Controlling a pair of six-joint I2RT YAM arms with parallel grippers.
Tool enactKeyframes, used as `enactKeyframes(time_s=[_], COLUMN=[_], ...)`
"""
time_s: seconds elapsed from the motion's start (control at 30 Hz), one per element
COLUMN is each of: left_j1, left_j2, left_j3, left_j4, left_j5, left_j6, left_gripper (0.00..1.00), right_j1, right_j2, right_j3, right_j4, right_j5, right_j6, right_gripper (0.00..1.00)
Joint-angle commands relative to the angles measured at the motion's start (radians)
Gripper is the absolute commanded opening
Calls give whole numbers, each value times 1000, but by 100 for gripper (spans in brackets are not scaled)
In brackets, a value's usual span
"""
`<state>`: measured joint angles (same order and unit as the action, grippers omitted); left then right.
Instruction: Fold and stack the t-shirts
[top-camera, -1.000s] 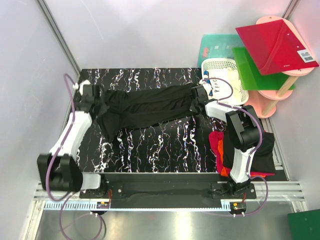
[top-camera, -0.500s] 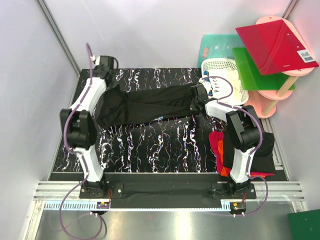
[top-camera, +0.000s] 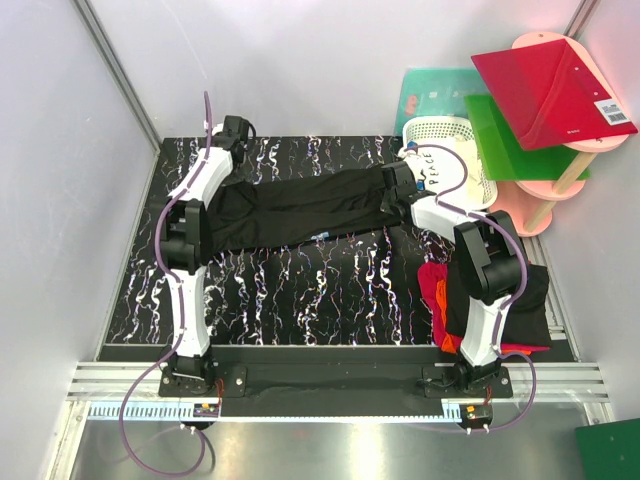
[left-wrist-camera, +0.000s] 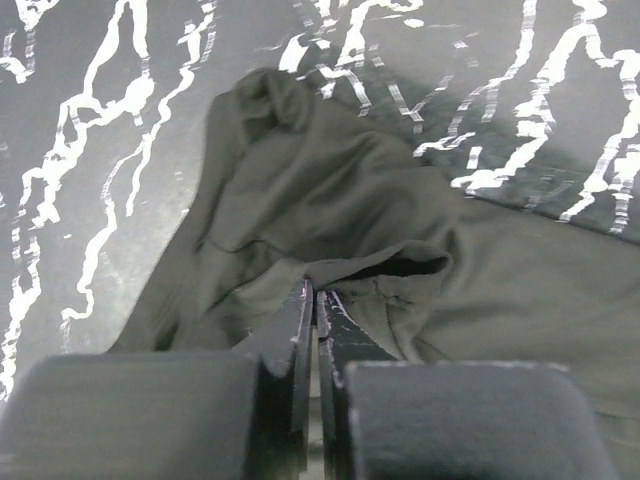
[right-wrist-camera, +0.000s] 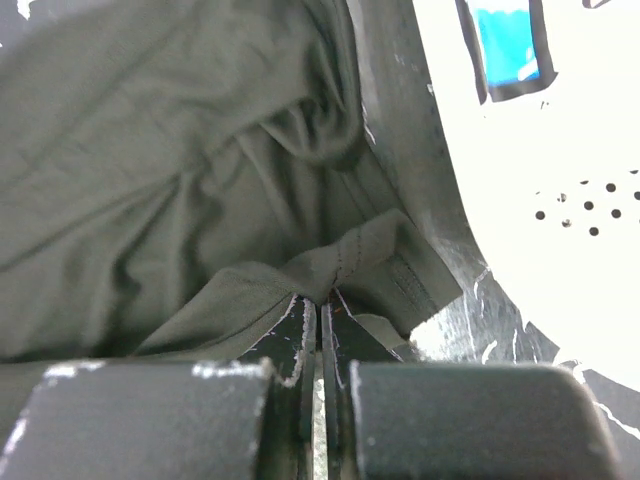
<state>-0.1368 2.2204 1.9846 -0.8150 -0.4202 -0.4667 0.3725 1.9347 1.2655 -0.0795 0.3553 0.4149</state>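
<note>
Marbled table (top-camera: 300, 290): black t-shirt (top-camera: 300, 205) in both jaws

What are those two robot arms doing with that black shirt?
The two robot arms are working on one soft black cloth t-shirt. The left gripper is pinched shut on one end. The right gripper is pinched shut on the other end, next to the white plastic lattice basket. The shirt lies stretched across the black marbled table and is already folded into a long strip. A heap of red, orange and black t-shirts sits by the right arm.
</note>
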Motion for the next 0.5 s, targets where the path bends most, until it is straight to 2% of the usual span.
enactKeyframes(time_s=[0.0, 0.03, 0.1, 0.13, 0.23, 0.3, 0.37, 0.43, 0.47], left_j1=[11, 17, 23, 25, 26, 26, 28, 29, 29], left_j2=[-4, -7, -11, -16, -36, -42, -39, -41, -57], left_j3=[22, 19, 5, -3, -35, -43, -38, -36, -55], left_j4=[-6, -6, -7, -4, -1, 4, 7, 5, 7], left_j5=[-94, -91, -84, -88, -121, -144, -144, -103, -91], left_j6=[0, -6, -9, -22, -38, -39, -36, -29, -29], left_gripper=[13, 23, 31, 39, 37, 29, 27, 33, 39], right_j1=[-10, -10, -10, -10, -12, -14, -15, -15, -14], right_j2=[-8, 6, 23, 32, 69, 110, 145, 202, 220], right_j3=[74, 84, 100, 107, 141, 181, 208, 256, 270], right_j4=[29, 27, 35, 40, 56, 61, 61, 57, 53], right_j5=[37, 37, 40, 42, 48, 57, 66, 70, 68], right_j6=[-13, -13, -13, -14, -22, -30, -31, -47, -51], right_gripper=[2, 3, 3, 4, 4, 4, 4, 7, 14])
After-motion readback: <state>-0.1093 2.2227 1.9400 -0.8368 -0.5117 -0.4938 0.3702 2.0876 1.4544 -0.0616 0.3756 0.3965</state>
